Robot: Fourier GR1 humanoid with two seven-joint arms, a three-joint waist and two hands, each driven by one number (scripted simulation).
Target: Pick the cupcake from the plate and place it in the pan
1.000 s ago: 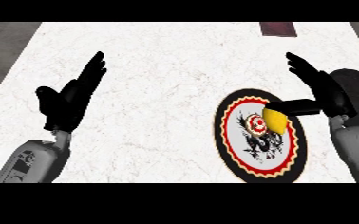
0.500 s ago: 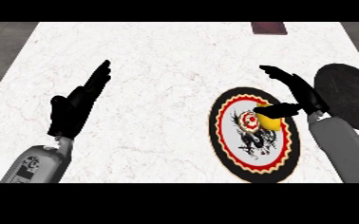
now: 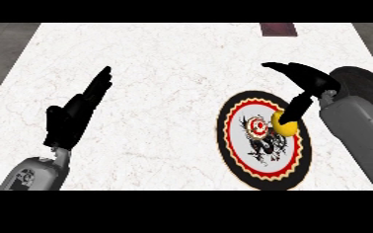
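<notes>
While the cupcake point(image 3: 285, 127) is sitting on the plate point(image 3: 256, 172), just below the right hand point(image 3: 310, 81), only its yellow side is showing. It is lying toward the plate's edge nearest that hand, beside the red and black design at the plate's middle. One dark digit point(image 3: 295, 109) of the right hand is pointing down at the cupcake's top and seems to be touching it, though the view is too poor to be sure of contact. The hand itself is spreading wide: its other fingers are arching up and away from the cupcake, toward the far side of the counter point(image 3: 167, 79), and nothing is being gripped between them.

The plate, round with a black scalloped rim and a red ring, is lying flat below and to the inside of the right hand. The pan point(image 3: 358, 79), a dark round shape, is showing just behind that hand on its outer side, partly hidden by the grey right forearm point(image 3: 350, 123).

Well apart across the white marble, the left hand point(image 3: 73, 116) is resting open with its fingers straight and pointing away, holding nothing. A small dark red object point(image 3: 279, 28) is lying at the counter's far edge, well beyond the right hand.
</notes>
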